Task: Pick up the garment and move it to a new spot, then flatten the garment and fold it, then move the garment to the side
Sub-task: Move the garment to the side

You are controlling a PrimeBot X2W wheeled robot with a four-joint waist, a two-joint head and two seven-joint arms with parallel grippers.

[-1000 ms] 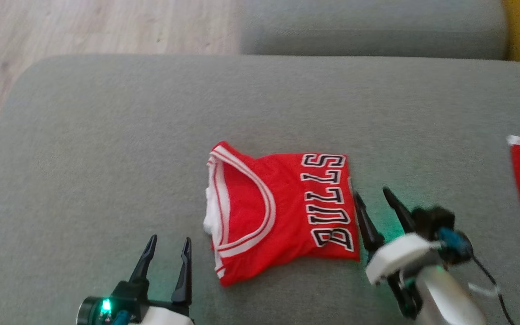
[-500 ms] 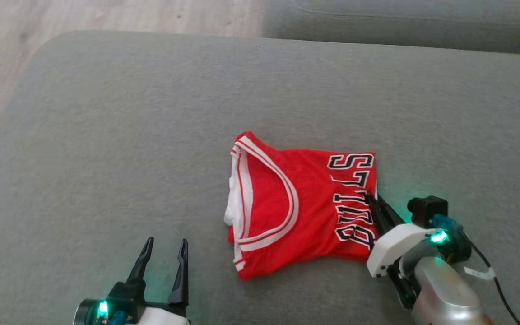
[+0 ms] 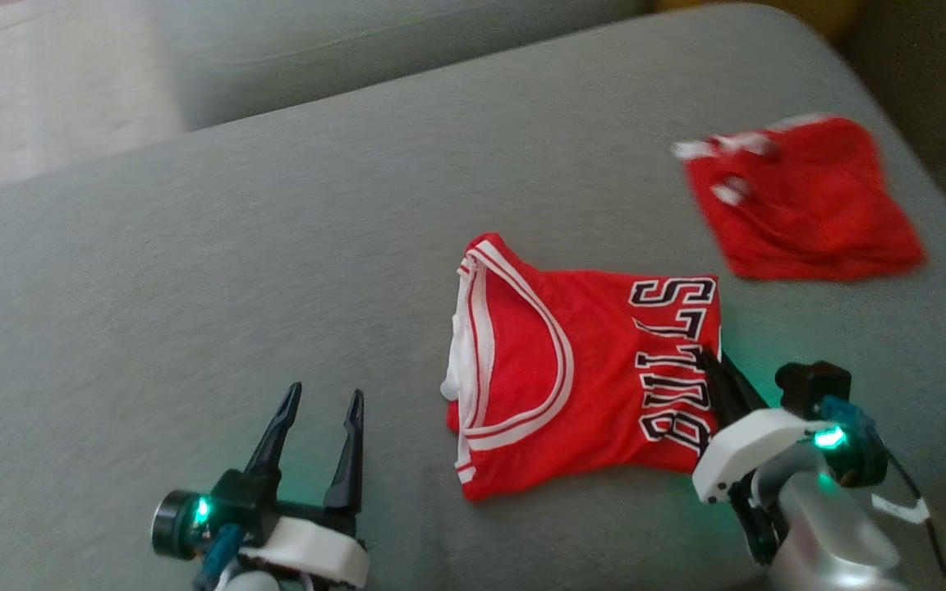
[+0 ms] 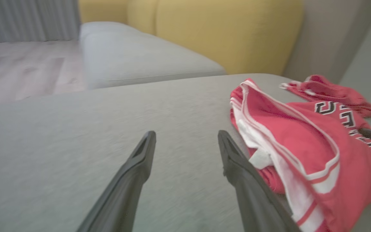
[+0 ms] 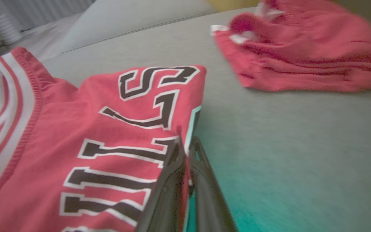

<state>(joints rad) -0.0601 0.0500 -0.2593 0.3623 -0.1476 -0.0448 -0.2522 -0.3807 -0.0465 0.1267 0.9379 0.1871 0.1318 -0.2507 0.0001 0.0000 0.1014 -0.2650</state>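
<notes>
Red Bulls jersey (image 3: 580,386) lying folded mid-cushion on grey sofa cushion (image 3: 194,287), so folding is looking finished. Right gripper (image 3: 711,365) pinching its right edge, jaws clamping fabric. Left gripper (image 3: 326,392) hovering near front edge, jaws wide. Sideways move remaining.

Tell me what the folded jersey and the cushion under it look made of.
The jersey looks like a thin synthetic knit, probably polyester, matte red. It drapes limp and has ribbed, white-striped trim. The cushion looks like grey woven upholstery, matte with a fine heathered grain. Its fibre cannot be told.
</notes>
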